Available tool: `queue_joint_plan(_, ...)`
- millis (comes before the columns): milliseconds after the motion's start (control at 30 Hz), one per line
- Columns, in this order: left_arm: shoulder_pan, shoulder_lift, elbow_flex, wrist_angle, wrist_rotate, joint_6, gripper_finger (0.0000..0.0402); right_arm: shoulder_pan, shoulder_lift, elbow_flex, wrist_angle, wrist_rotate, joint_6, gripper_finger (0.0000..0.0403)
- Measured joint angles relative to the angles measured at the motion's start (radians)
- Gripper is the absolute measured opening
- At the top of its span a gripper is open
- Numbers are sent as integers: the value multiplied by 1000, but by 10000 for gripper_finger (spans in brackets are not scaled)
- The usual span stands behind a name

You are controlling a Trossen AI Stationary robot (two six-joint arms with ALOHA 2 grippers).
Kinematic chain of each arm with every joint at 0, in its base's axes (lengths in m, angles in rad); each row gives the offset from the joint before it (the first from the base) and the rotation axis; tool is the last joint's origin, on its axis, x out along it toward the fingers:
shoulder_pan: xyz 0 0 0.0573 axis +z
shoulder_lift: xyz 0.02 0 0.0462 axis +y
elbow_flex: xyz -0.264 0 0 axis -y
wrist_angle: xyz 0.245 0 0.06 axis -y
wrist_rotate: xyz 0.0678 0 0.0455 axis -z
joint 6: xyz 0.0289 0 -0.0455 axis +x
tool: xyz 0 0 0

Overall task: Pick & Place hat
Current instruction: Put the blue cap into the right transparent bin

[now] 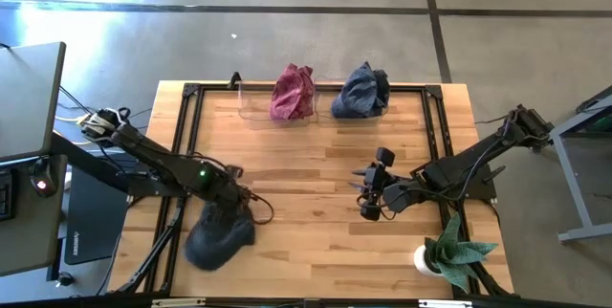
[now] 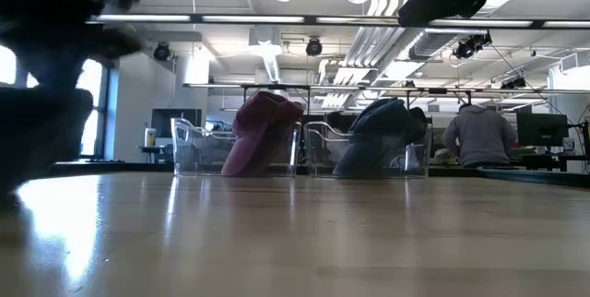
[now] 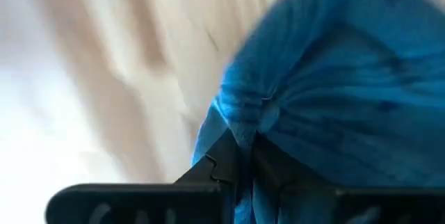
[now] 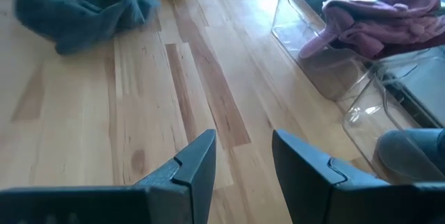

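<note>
A dark blue-grey hat [image 1: 218, 239] hangs crumpled over the wooden table near its front left corner; the right wrist view shows the hat [image 4: 83, 5] too. My left gripper [image 1: 241, 214] points down onto the hat's right side and is shut on its cloth [image 3: 245, 175]. My right gripper [image 1: 368, 195] hangs open above the bare middle-right of the table, nothing between its fingers [image 4: 243, 161]. In the low view the left arm and hat show only as a dark shape [image 2: 41, 131] at the left. My left gripper pinches a bunched fold of the hat's cloth [image 3: 259, 123] between its two fingers [image 3: 222, 165], coming from above and pointing down. The cloth puckers into wrinkles where the fingers meet it. The rest of the hat hangs from the gripper.
Two clear bins stand at the far edge: one holds a red hat [image 1: 293, 93], the other a blue hat [image 1: 361, 91]. A potted plant [image 1: 449, 255] stands at the front right. Bare wood lies between the bins and the grippers. A person sits at a desk beyond the table [image 2: 479, 136].
</note>
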Motion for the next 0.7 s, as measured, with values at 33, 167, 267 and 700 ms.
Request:
queue_joint_plan(33, 0, 0, 37, 2, -57, 29, 18, 0, 0, 0, 8, 2, -7, 138)
queue_joint_plan(167, 0, 0, 197, 35, -392, 182, 4, 0, 0, 0, 32, 24, -30, 138)
queue_joint_plan(267, 1, -1, 276, 128, -684, 265, 6, 0, 0, 0, 32, 24, -49, 138)
queue_joint_plan(700, 8, 228, -37, 935, -380, 373, 4, 1, 0, 0, 29, -30, -48, 138)
